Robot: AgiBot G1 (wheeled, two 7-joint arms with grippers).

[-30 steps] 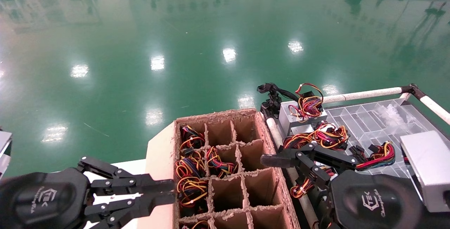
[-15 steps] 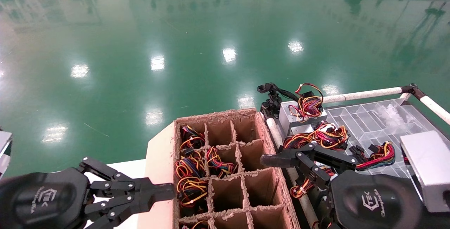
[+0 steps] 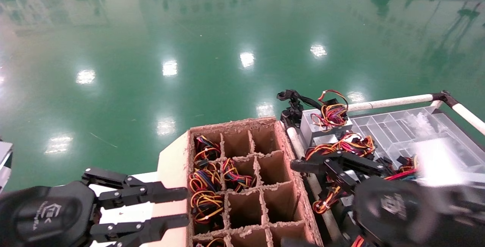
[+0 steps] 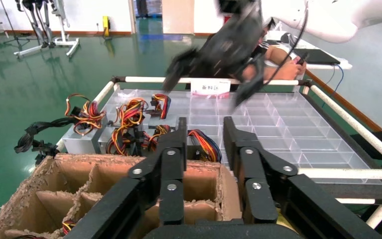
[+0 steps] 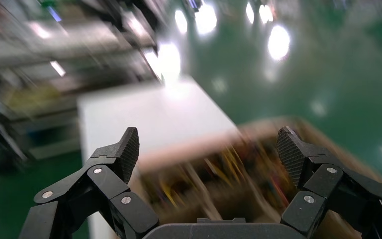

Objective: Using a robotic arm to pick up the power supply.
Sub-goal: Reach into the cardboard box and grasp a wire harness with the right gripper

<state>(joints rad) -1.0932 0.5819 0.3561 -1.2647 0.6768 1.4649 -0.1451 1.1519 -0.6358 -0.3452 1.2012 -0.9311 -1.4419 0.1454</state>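
A power supply [image 3: 317,126], a small grey box with a looped wire bundle [image 3: 333,112], lies at the far-left corner of the clear tray [image 3: 401,131]. The left wrist view shows this power supply [image 4: 79,143] beyond the cardboard box. More wire bundles [image 3: 350,144] lie beside it. My right gripper [image 3: 293,203] hovers open over the gap between the cardboard box and the tray, short of the power supply and blurred by motion. In its own view the right gripper [image 5: 209,147] holds nothing. My left gripper [image 3: 183,207] stands only slightly open at the cardboard box's left wall, empty; its own view shows the left gripper [image 4: 205,130] the same.
A cardboard box [image 3: 282,152] split into cells stands in the middle, several cells holding wire bundles [image 3: 206,186]. White rails [image 3: 390,102] frame the tray. A white surface [image 3: 136,180] lies under the left gripper. Green floor stretches beyond.
The left gripper's fingers have spread apart from almost shut. The right arm is now moving, its upper fingertip shifted a little right and toward the tray.
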